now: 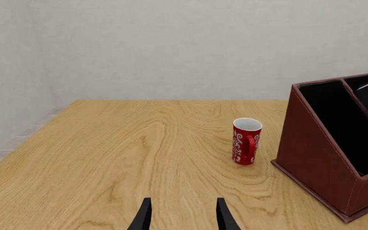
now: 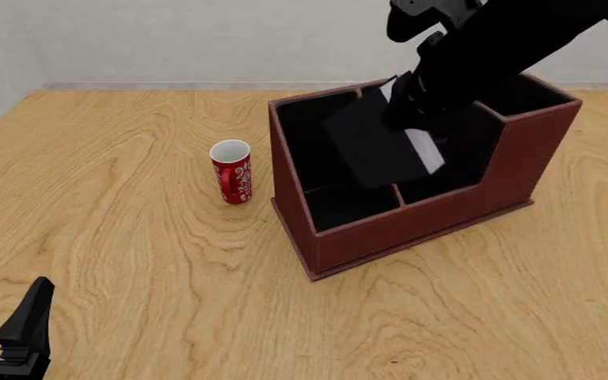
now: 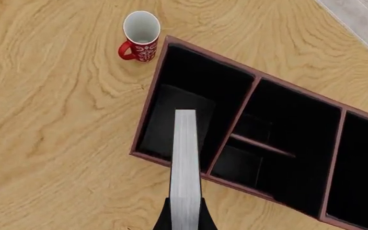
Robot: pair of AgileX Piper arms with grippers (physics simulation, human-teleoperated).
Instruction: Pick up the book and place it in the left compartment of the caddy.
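The black book, with its white page edge facing the wrist camera, hangs tilted over the dark red-brown caddy. My right gripper is shut on it, its fingers clamping the covers. The book's lower end points into the left compartment, the long black slot at the caddy's low end. Whether it touches the walls cannot be told. My left gripper stands open and empty low over the table's near left, far from the caddy.
A small red patterned cup stands upright on the wooden table just left of the caddy, also seen as the cup and the cup. The caddy's middle sections lie to the right of the slot.
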